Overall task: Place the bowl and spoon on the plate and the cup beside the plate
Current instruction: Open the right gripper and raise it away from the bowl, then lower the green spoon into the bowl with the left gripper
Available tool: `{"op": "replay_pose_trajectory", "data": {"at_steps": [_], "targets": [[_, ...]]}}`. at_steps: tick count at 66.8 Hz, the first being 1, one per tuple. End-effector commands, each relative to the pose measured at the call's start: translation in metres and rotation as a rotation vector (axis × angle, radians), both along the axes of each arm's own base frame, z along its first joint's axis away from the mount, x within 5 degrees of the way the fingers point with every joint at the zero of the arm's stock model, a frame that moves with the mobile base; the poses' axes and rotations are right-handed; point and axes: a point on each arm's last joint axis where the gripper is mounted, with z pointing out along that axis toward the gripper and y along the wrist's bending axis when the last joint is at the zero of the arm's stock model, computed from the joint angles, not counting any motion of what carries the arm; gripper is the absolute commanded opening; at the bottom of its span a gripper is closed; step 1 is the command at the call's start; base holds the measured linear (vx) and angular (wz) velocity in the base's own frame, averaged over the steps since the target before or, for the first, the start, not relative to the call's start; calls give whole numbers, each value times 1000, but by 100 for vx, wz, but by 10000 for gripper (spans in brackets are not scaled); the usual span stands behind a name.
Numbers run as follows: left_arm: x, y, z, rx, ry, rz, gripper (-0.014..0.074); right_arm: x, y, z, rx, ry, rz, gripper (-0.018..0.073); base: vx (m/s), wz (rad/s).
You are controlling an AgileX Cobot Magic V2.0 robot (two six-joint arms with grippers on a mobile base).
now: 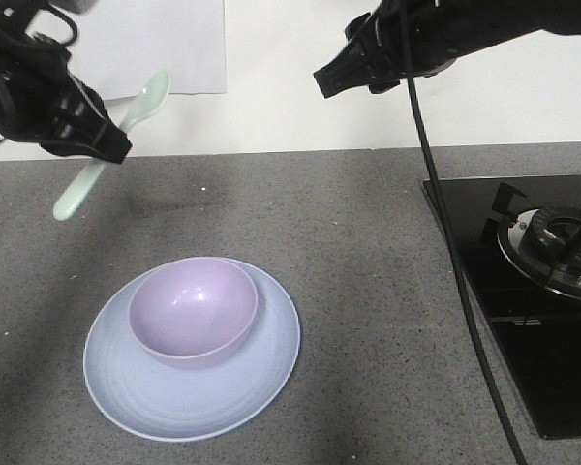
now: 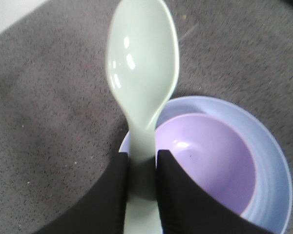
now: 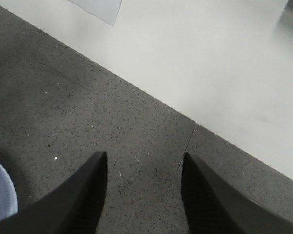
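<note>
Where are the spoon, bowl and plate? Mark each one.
spoon (image 2: pixel 142 63), left wrist view, middle of its scoop.
bowl (image 1: pixel 194 308), exterior front view, its inner floor.
plate (image 1: pixel 266 373), exterior front view, bare rim right of the bowl.

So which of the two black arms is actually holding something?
The left tool, shut on the handle of the mint-green spoon. The right tool is open and empty.

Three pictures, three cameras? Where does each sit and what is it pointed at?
Exterior front view: set high, looking down at the countertop; left gripper and right gripper show.
Left wrist view: on the left gripper, looking past its fingers at the held spoon.
Right wrist view: on the right gripper, open, facing countertop and wall.
Shared: front and left wrist views both show the bowl on the plate.
</note>
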Motion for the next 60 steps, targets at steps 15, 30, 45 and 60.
{"op": "replay_pose_trajectory", "data": {"at_steps": [15,30,45,60], "targets": [[1,-26,-3,-3,17,-26,28,-11,-11,22,0,-56,-20,356,0,0],[-2,-37,-35,123,90,-25,50,-12,-13,20,-20,-38,-31,356,0,0],[-6,-37,-64,164,181,-32,63,-13,-14,19,-35,-27,-34,353,0,0],[-13,-52,-64,159,182,-83,89,-13,-14,18,-30,-13,-32,353,0,0]]}}
